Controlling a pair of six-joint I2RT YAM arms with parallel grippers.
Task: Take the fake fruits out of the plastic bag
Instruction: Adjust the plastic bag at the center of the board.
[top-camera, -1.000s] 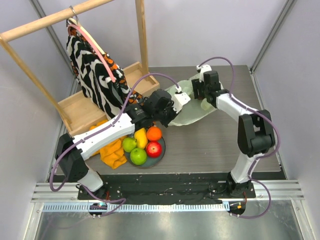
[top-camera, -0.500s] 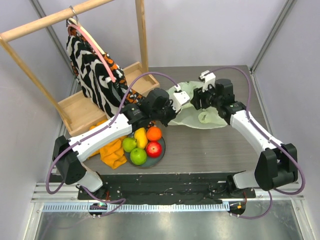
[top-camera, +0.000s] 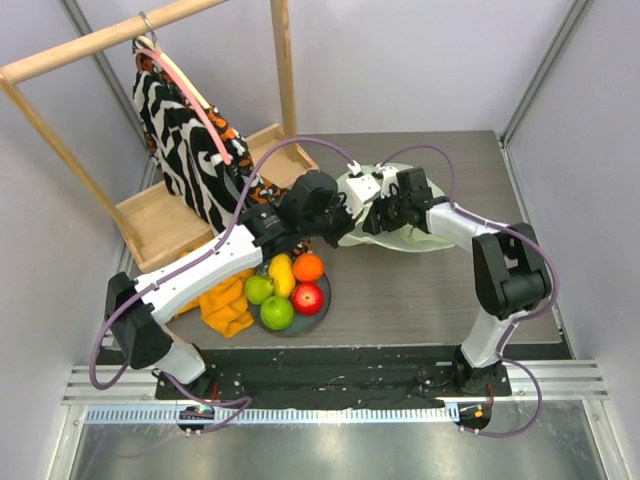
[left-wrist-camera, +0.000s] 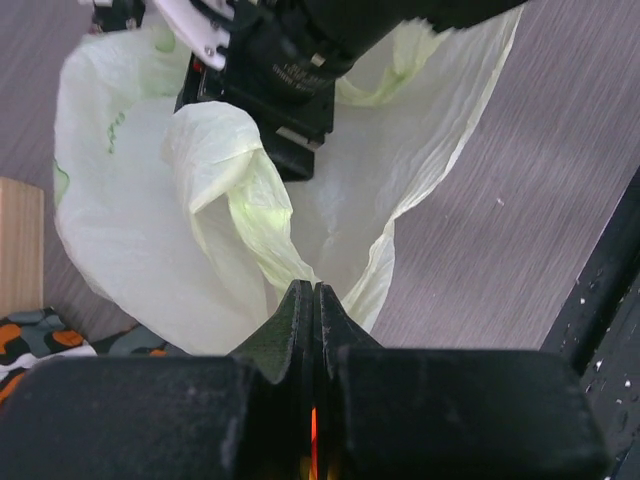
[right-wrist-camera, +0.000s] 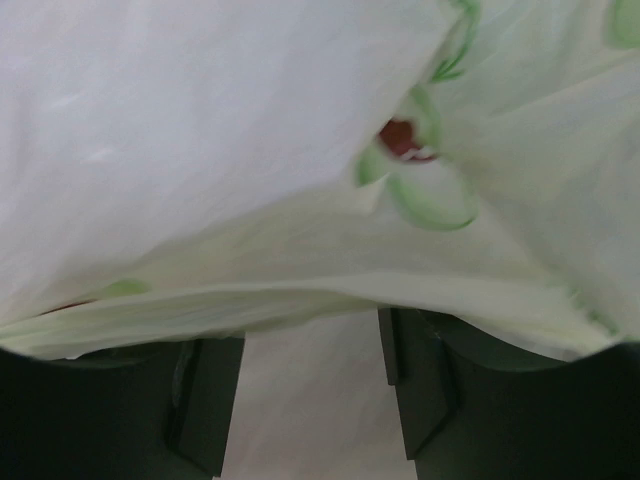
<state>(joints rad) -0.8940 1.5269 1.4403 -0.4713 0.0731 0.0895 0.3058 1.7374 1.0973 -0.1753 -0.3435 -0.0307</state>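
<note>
The pale-green plastic bag (top-camera: 421, 240) lies crumpled at mid-table, and in the left wrist view (left-wrist-camera: 130, 200) its mouth gapes open. My left gripper (top-camera: 343, 214) is at the bag's left edge, and its jaws (left-wrist-camera: 315, 292) are shut on a fold of the rim. My right gripper (top-camera: 383, 212) is open and pushed into the bag's mouth. Bag film (right-wrist-camera: 250, 130) drapes over its fingers (right-wrist-camera: 205, 400), and nothing is between them. Green apples (top-camera: 277, 312), a red apple (top-camera: 307, 297), an orange (top-camera: 308, 266) and a yellow mango (top-camera: 281, 275) lie on the grey-blue plate (top-camera: 322, 312).
A wooden rack (top-camera: 283, 60) holds a striped garment (top-camera: 185, 150) at back left, above a wooden tray (top-camera: 160, 225). An orange cloth (top-camera: 228, 305) lies left of the plate. A black rail (top-camera: 330, 365) runs along the table's near edge.
My right gripper has swung from the bag's far side round to the right, then left into the bag's mouth. My left gripper has shifted slightly, still holding the rim.
</note>
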